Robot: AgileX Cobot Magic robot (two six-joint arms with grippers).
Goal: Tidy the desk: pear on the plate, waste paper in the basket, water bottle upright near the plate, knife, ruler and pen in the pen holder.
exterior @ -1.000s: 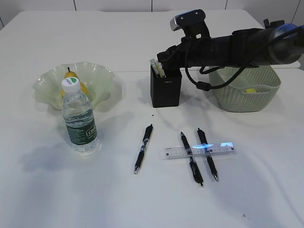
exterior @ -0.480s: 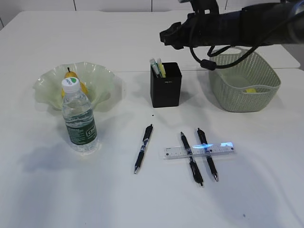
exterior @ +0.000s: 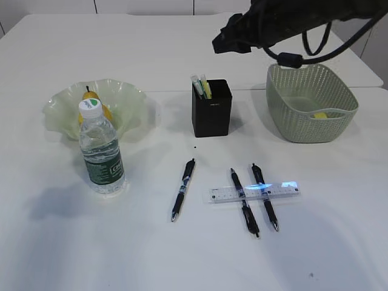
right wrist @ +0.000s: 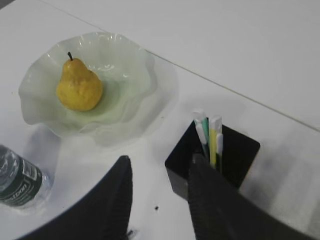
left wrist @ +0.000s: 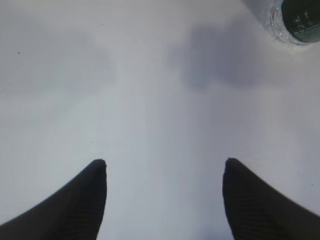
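The yellow pear [exterior: 91, 103] [right wrist: 79, 87] lies on the ruffled green plate [exterior: 130, 106] [right wrist: 130, 65]. The water bottle [exterior: 101, 151] [left wrist: 297, 20] stands upright in front of the plate. The black pen holder [exterior: 211, 112] [right wrist: 245, 150] holds a green and a yellow knife [exterior: 202, 86]. The clear ruler [exterior: 254, 192] lies across two pens [exterior: 244, 202]; a third pen [exterior: 182, 189] lies to their left. The yellow waste paper [exterior: 320, 114] is in the basket [exterior: 312, 112]. My right gripper [exterior: 227, 39] [right wrist: 160, 160] is open and empty, high above the holder. My left gripper [left wrist: 162, 162] is open over bare desk.
The white desk [exterior: 121, 242] has a seam running across behind the plate and holder. The right arm and its cable [exterior: 291, 59] hang over the basket's far rim. The left arm does not show in the exterior view.
My right gripper has risen from the pen holder's mouth to well above and to the right of it, empty. The knives stay in the holder. Nothing else has moved.
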